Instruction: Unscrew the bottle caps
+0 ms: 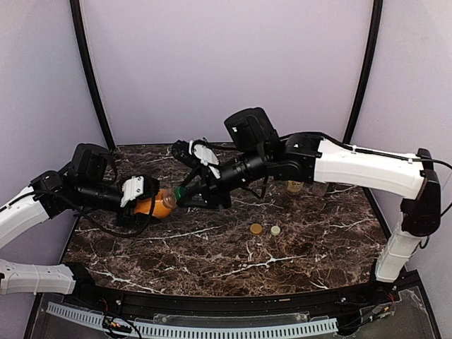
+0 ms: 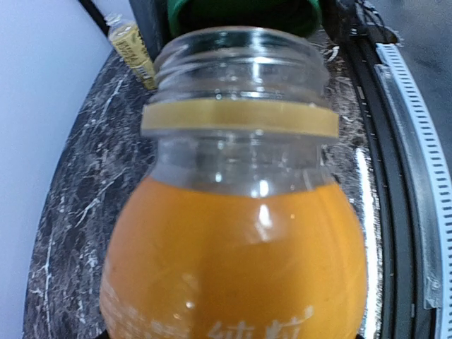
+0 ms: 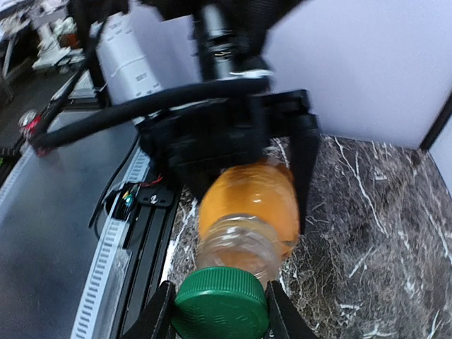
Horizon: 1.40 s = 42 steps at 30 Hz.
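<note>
Claws, two: right claw (image 3: 220, 311) clenched on one dark green round plastic screw cap (image 3: 220, 300), just off the open mouth of one short orange plastic bottle (image 2: 240, 261), which the left claw (image 1: 150, 205) grasps above bench (image 1: 212, 261) left side. Two loose round caps, tan cap (image 1: 256, 229) and cream cap (image 1: 275, 230), right of centre. One yellow bottle (image 2: 131, 46) at back edge, half hidden.

- The orange bottle (image 2: 233, 268) is being seen with white lettering and a pale yellow neck ring (image 2: 240, 116).
- The green cap (image 3: 220, 305) is being shown dark and plain.
- The bench (image 1: 212, 254) is being shown dark brown, veined white.
</note>
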Each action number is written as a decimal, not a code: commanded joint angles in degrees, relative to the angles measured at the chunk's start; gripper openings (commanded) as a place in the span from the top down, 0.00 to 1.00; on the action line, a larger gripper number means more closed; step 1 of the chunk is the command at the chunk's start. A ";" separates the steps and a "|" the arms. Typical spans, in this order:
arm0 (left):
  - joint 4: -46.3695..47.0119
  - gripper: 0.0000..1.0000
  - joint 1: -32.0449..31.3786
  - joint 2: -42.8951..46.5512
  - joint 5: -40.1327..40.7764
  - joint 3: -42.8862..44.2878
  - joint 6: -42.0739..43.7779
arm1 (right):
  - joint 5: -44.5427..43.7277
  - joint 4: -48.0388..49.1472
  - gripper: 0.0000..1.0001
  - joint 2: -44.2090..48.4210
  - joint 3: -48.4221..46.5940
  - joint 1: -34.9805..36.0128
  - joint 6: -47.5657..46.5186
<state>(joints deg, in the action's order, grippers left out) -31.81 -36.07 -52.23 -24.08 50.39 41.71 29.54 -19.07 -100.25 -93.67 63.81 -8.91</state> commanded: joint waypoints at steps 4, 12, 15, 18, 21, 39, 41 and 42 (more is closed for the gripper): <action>-12.23 0.77 0.39 0.93 -7.74 -0.38 4.98 | -6.87 1.62 1.00 9.42 8.83 4.84 -33.45; -4.30 0.77 1.04 2.41 -3.68 -2.69 -2.59 | -26.76 -0.45 1.00 7.19 6.87 1.34 -17.12; 0.85 0.78 2.95 3.46 -1.68 -4.46 -7.41 | -31.98 -5.98 1.00 5.80 6.47 -2.60 -5.75; 5.32 0.77 5.24 5.36 -0.67 -6.38 -14.54 | -37.70 -12.98 1.00 5.69 8.94 -6.53 5.66; 8.08 0.75 8.09 7.40 -1.82 -8.47 -20.05 | -40.92 -20.76 1.00 6.60 14.44 -10.45 17.69; 10.72 0.73 10.61 12.20 -4.63 -13.67 -23.28 | -38.55 -15.85 1.00 8.55 39.89 -22.84 31.71; 10.74 0.73 10.75 12.05 -4.66 -13.53 -23.26 | -38.16 -14.86 1.00 7.54 39.76 -22.94 31.43; 10.77 0.73 10.75 11.95 -4.71 -13.42 -23.15 | -38.20 -14.73 1.00 7.06 39.53 -22.94 31.29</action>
<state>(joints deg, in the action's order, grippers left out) -22.22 -25.76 -40.53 -27.66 37.30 19.03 -9.80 -37.82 -91.15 -54.48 41.32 21.96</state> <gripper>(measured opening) 0.614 0.354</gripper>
